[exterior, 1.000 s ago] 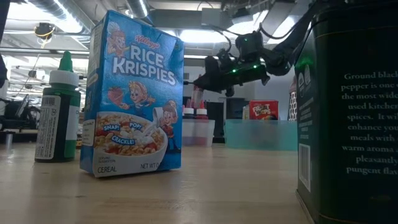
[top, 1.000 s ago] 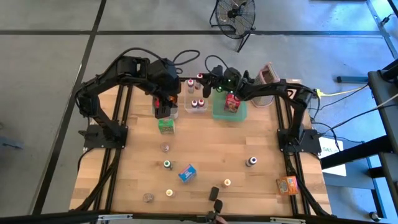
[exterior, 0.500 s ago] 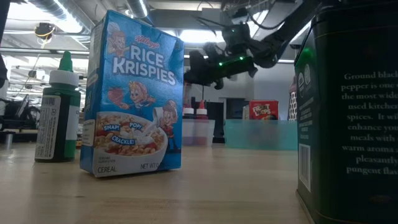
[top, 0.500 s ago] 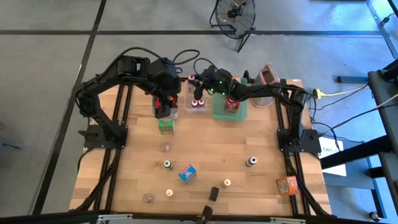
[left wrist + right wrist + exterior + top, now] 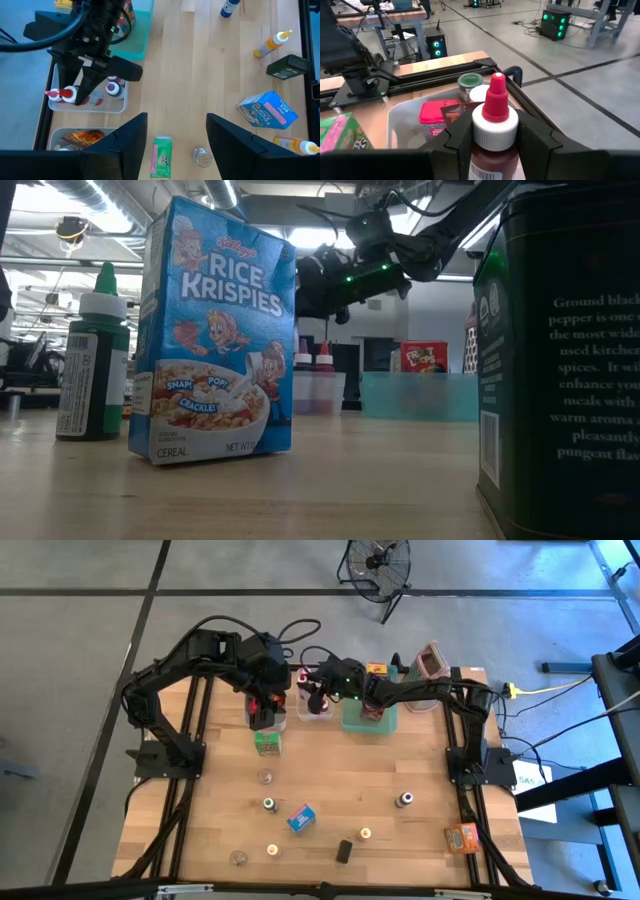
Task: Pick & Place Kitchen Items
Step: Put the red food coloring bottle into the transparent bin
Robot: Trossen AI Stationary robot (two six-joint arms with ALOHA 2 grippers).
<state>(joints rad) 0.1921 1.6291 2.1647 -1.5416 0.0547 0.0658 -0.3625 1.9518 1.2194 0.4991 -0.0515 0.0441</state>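
Holding one red-capped bottle (image 5: 489, 140), right gripper (image 5: 490, 135)

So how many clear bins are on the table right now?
2, side by side along the far edge: the first bin sits beside the green tray, the second bin just past it. The arms may hide more.

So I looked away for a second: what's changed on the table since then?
The right claw, gripping a red-capped bottle, shifted slightly left and nearer, still over the clear bin. The left claw stayed open above the green box; the loose items stayed put.
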